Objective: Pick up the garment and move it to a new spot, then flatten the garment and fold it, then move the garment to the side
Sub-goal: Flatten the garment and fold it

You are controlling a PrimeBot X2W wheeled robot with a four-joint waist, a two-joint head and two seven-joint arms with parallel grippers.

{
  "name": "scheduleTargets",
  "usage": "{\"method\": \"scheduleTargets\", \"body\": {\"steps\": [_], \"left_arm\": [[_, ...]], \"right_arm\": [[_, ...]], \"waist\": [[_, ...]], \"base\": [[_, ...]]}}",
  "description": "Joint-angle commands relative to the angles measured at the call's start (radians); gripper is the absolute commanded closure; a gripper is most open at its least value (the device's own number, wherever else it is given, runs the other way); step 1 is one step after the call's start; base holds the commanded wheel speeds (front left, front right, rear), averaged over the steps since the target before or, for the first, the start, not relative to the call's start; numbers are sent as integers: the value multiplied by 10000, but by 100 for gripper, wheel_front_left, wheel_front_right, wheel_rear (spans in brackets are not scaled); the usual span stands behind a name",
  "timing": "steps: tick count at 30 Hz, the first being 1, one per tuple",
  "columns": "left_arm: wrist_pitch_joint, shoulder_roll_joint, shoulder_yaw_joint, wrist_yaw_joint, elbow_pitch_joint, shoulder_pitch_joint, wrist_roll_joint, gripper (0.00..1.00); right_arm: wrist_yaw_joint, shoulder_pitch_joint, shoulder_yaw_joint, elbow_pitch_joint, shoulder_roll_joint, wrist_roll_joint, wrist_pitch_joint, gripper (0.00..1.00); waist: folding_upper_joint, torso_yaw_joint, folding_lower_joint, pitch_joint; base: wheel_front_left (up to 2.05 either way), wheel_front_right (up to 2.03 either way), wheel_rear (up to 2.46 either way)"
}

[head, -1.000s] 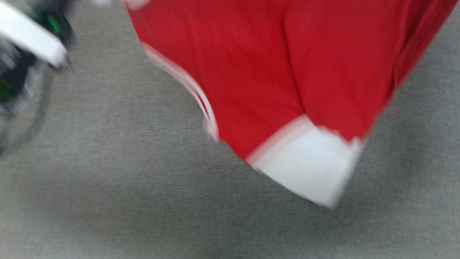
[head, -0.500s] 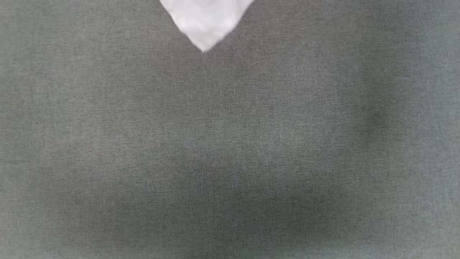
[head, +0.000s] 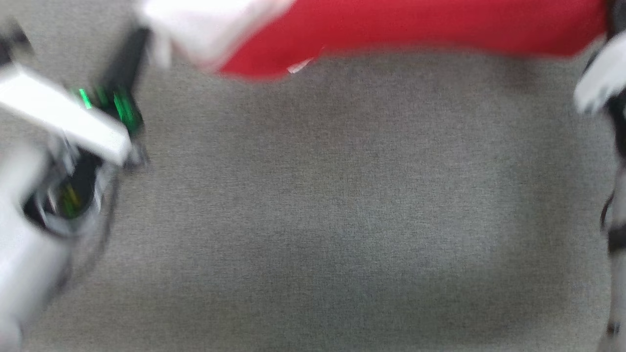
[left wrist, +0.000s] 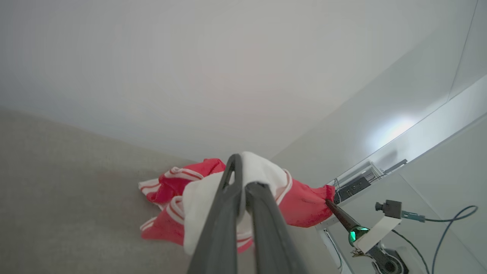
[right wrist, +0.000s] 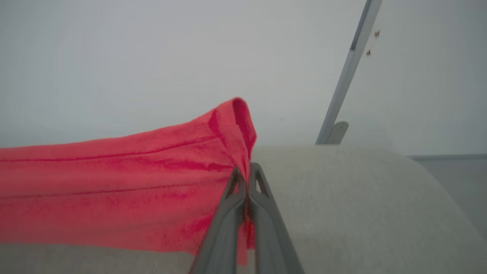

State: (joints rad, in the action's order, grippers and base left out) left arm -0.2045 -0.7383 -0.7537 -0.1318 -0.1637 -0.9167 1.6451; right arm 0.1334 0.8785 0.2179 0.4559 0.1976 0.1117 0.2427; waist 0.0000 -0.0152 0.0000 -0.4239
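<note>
Okay, left jaws: shut tight, long dark fingers [left wrist: 218, 228] pinching a white sleeve end of the garment [left wrist: 304, 209], with cloth bunched round the tips. Right jaws: shut too, fingers [right wrist: 224, 228] nipping a folded red edge, and the fold stands up just past the tips. The garment is strung between the two grips, its red body sagging from one to the other. In the head view it's a blurred red strip over the far side of the table [head: 342, 220], white sleeve end toward the table's left, plain red toward its right. Can't tell whether the low folds touch the table or hang just above it, since the head view is too smeared; in the left wrist view the striped trim looks on or very near the table. Step, as I read it: pick-up-and-move, going into the flatten, with the garment held at two points and not yet laid out. Next move calls for firm grips, a pull apart to take out the sag, an even lowering onto the middle of the table, then release. Risk: the thin pinch on the red edge may slip.
</note>
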Motion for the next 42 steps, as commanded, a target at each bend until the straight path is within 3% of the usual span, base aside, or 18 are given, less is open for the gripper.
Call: {"method": "scheduleTargets", "body": {"steps": [1,5,12,18,23,27,31,42], "left_arm": [[-151,-124,67,23,365,770,184,100],[-445,-277,212,23,1300,3222,35,100],[-587,-593,367,23,3119,6263,-466,100],[-597,-1360,385,23,4928,8017,-781,100],[-443,-1975,20,23,6000,8560,-1111,100],[-136,-2070,6,23,5859,7904,-1192,100],[650,-1745,162,23,5375,6702,-686,100],[3274,-634,1346,23,2079,3741,249,100]], "right_arm": [[-48,-707,-90,-362,78,296,95,100],[-39,-3205,-326,-1798,356,1001,529,100],[-38,-7076,540,-4971,265,2051,1628,100],[-36,-9463,1304,-7158,-88,2593,2597,100],[-30,-10481,1687,-8247,-449,2940,3056,100],[-30,-10143,1587,-8103,-583,3117,3087,100],[-29,-9247,1196,-7358,-449,2979,3097,100],[-29,-6333,240,-4981,-420,2507,2536,100]], "waist": [[0,-66,0,184],[0,-176,0,421],[0,-391,0,742],[0,-464,0,868],[0,-397,0,892],[0,-232,0,891],[0,-6,0,770],[0,652,0,-134]], "base": [[0,0,0],[0,0,0],[0,0,0],[0,0,0],[0,0,0],[0,0,0],[0,0,0],[0,0,0]]}}
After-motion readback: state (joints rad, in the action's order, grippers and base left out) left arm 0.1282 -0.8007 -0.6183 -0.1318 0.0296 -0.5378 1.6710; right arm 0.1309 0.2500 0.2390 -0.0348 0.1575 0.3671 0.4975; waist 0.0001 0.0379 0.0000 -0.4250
